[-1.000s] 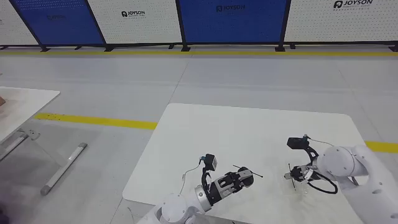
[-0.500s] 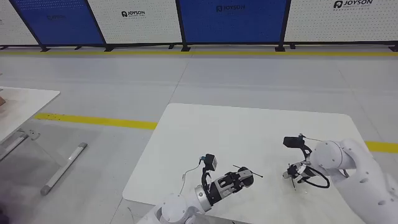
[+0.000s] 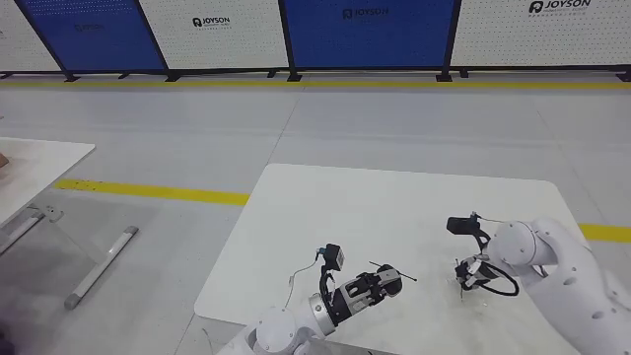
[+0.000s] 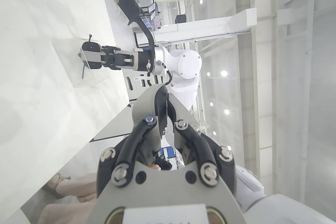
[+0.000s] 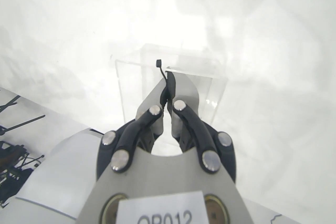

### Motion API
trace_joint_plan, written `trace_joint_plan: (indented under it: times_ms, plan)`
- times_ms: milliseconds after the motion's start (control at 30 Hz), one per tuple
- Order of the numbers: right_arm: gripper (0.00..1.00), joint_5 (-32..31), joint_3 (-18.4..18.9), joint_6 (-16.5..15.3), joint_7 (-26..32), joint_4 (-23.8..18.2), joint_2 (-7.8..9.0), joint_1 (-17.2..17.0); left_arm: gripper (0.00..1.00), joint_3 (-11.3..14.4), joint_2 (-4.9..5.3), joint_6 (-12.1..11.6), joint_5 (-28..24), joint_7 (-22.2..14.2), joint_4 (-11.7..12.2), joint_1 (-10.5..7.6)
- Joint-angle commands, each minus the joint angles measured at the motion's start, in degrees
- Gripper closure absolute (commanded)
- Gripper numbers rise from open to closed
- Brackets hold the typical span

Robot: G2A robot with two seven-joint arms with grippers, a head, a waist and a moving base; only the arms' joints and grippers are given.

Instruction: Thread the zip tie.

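Observation:
My right gripper (image 5: pixel 168 78) is shut on a thin black zip tie (image 5: pixel 159 63), whose head sticks out past the fingertips. It hovers just over a clear acrylic block (image 5: pixel 210 88) on the white table (image 3: pixel 394 207). The left wrist view shows this same gripper (image 4: pixel 82 60) side-on above the block (image 4: pixel 86 80), the tie (image 4: pixel 90 37) crossing its tips. My left gripper (image 3: pixel 392 275) is near the table's front edge, shut, with a second black zip tie (image 3: pixel 407 277) crossing its tip. Seen from its own wrist, its fingers (image 4: pixel 157 101) are pressed together.
The table's far half is bare white. A person's legs and shoe (image 4: pixel 57 180) show past the table edge near the left arm.
The right arm has shifted slightly toward the table's middle, its gripper now shut on the tie. The left arm has not moved.

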Motion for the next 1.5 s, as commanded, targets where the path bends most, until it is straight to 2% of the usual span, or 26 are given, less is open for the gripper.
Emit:
trace_joint_plan:
  times_ms: [0,133,267,400,533,633,1167,1233,1300,1433,1467]
  plan:
    - [1.0,-0.22,0.05,0.21,0.0,-0.73,0.12,-0.14,1.0,0.0,0.0,0.0,0.0,0.0,0.0,0.0]
    - [1.0,-0.52,1.91,0.34,-0.43,-3.61,0.89,-1.6,1.0,0.0,0.0,0.0,0.0,0.0,0.0,0.0]
    - [1.0,-0.85,5.76,0.82,-2.44,-8.45,2.33,-5.35,1.0,0.0,0.0,0.0,0.0,0.0,0.0,0.0]
    - [1.0,-1.35,11.46,1.76,-4.93,-14.82,4.22,-10.8,1.0,0.0,0.0,0.0,0.0,0.0,0.0,0.0]
    - [1.0,0.01,20.07,3.52,-10.9,-21.45,6.08,-17.65,1.0,0.0,0.0,0.0,0.0,0.0,0.0,0.0]
    - [1.0,0.66,23.66,4.08,-14.11,-24.96,6.74,-21.86,1.0,0.0,0.0,0.0,0.0,0.0,0.0,0.0]
    - [1.0,0.75,24.2,3.83,-14.27,-25.43,6.86,-22.43,1.0,0.0,0.0,0.0,0.0,0.0,0.0,0.0]
    - [1.0,0.52,24.52,4.01,-18.59,-25.44,6.72,-23.33,1.0,0.0,0.0,0.0,0.0,0.0,0.0,0.0]
    - [1.0,3.31,25.51,4.42,-23.58,-25.77,6.45,-24.92,1.0,0.0,0.0,0.0,0.0,0.0,0.0,0.0]
    - [1.0,9.49,29.43,3.64,-35.32,-28.21,6.14,-30.48,1.0,0.0,0.0,0.0,0.0,0.0,0.0,0.0]
    - [1.0,10.64,30.87,3.37,-39.91,-29.32,6.07,-32.57,1.0,0.0,0.0,0.0,0.0,0.0,0.0,0.0]
